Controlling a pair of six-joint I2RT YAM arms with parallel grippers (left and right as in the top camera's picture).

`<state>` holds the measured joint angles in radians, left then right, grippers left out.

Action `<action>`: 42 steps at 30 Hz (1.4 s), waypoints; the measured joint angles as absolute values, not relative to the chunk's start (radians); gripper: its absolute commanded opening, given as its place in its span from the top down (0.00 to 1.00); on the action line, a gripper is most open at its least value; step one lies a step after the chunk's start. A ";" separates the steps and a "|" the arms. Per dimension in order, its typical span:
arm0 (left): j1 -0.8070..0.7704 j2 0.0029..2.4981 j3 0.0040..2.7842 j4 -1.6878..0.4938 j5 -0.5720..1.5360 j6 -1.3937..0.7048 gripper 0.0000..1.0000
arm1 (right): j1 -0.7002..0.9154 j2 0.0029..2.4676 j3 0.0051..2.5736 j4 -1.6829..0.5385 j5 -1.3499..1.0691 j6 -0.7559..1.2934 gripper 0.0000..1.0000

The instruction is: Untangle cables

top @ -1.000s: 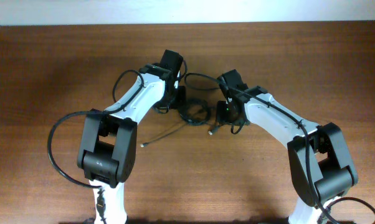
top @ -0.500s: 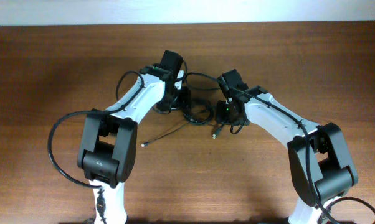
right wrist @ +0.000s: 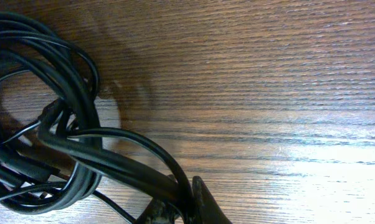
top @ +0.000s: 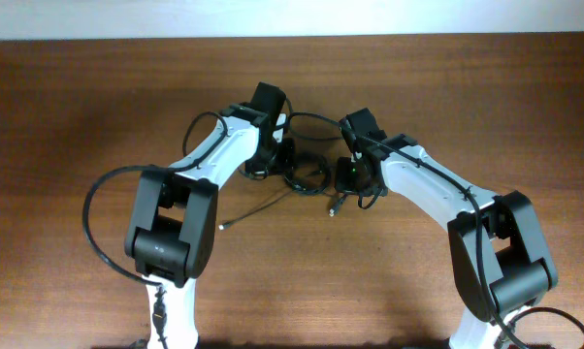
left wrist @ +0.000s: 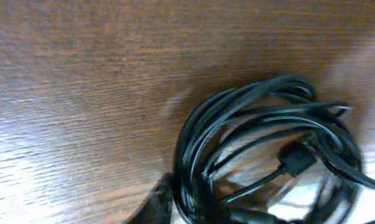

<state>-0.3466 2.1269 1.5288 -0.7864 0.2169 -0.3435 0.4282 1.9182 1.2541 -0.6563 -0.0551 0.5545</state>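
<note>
right gripper (right wrist: pixel 178 208) clamped a strand of the cables (right wrist: pixel 69 99); left gripper (top: pixel 278 160) lay against them, grip impossible to tell.

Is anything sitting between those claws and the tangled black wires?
Nothing visible does. The right gripper is shut on a strand of the cables, and the left gripper sits right against the same bundle.
</note>
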 measured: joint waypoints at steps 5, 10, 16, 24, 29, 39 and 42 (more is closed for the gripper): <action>-0.345 2.129 1.528 -0.785 0.218 -0.352 1.00 | 0.428 1.919 1.254 -0.653 -0.062 0.558 0.96; -0.311 2.129 1.529 -0.817 0.217 -0.352 1.00 | 0.427 1.918 1.289 -0.746 -0.082 0.553 0.96; -0.268 2.129 1.529 -0.830 0.213 -0.352 1.00 | 0.426 1.918 1.412 -0.968 -0.001 0.548 0.96; -0.245 2.129 1.529 -0.841 0.244 -0.352 1.00 | 0.426 1.918 1.460 -1.121 0.192 0.546 0.96; -0.245 2.129 1.529 -0.845 0.258 -0.352 1.00 | 0.426 1.918 1.461 -1.145 0.277 0.545 0.96; -0.156 2.129 1.529 -0.883 0.294 -0.410 0.99 | 0.426 1.918 1.462 -1.140 0.447 0.469 0.96; -0.155 2.129 1.529 -0.883 0.296 -0.416 0.90 | 0.426 1.918 1.462 -1.116 0.447 0.467 0.96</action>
